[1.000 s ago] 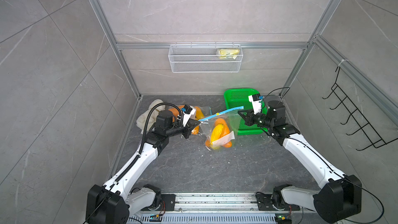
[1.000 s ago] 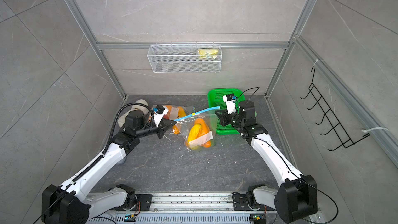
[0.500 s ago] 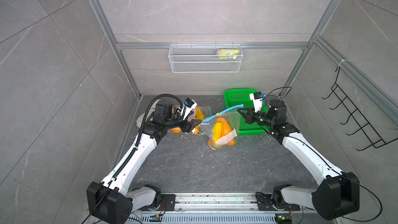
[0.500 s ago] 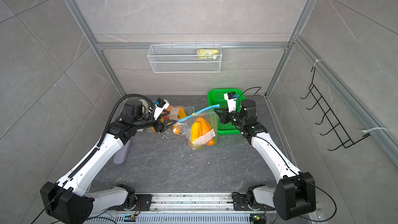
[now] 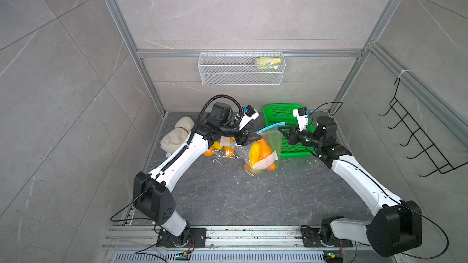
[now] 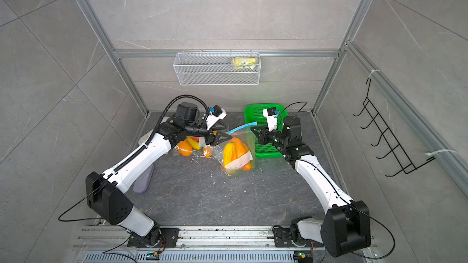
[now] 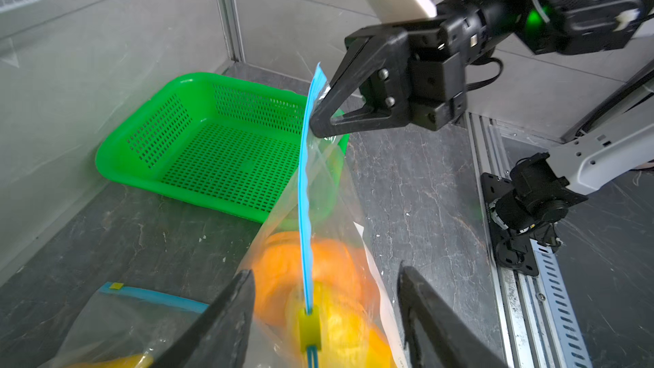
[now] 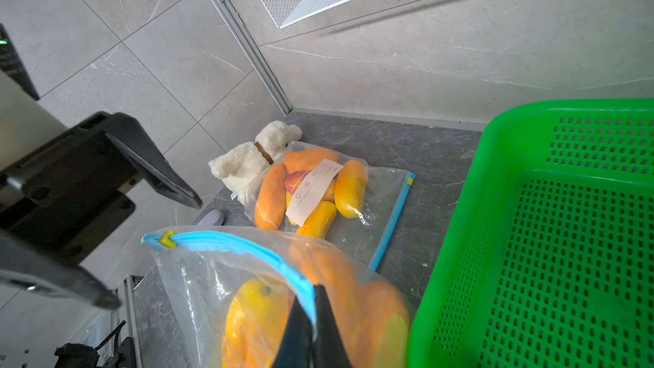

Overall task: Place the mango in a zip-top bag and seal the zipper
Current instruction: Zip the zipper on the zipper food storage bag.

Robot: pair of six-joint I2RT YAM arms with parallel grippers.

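A green basket [image 5: 281, 105] is set on the floor [image 5: 228, 193] by the back wall [image 5: 240, 8]. Above it, a white wire basket [image 5: 240, 77] is mounted, a yellow packet [image 5: 268, 62] kept inside. A white plush toy [image 5: 176, 135] is laid in the far left corner, touched by a second bag of orange fruit [image 8: 311, 189]. A black hook rack [image 5: 416, 136] is hung on the right wall [image 5: 435, 54]. A grey-purple pad [image 6: 143, 180] is laid well apart from the green basket.

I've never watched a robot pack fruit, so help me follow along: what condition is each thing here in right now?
Clear zip-top bag with blue strip: held up by one corner, mangoes inside.
Right hand: shut on that bag's corner.
Left hand: open, either side of the yellow slider.
Second clear bag: lying flat, packed with fruit.
Green perforated plastic basket: empty.
White wire wall basket: holds a yellow packet.
White plush toy: lying down.
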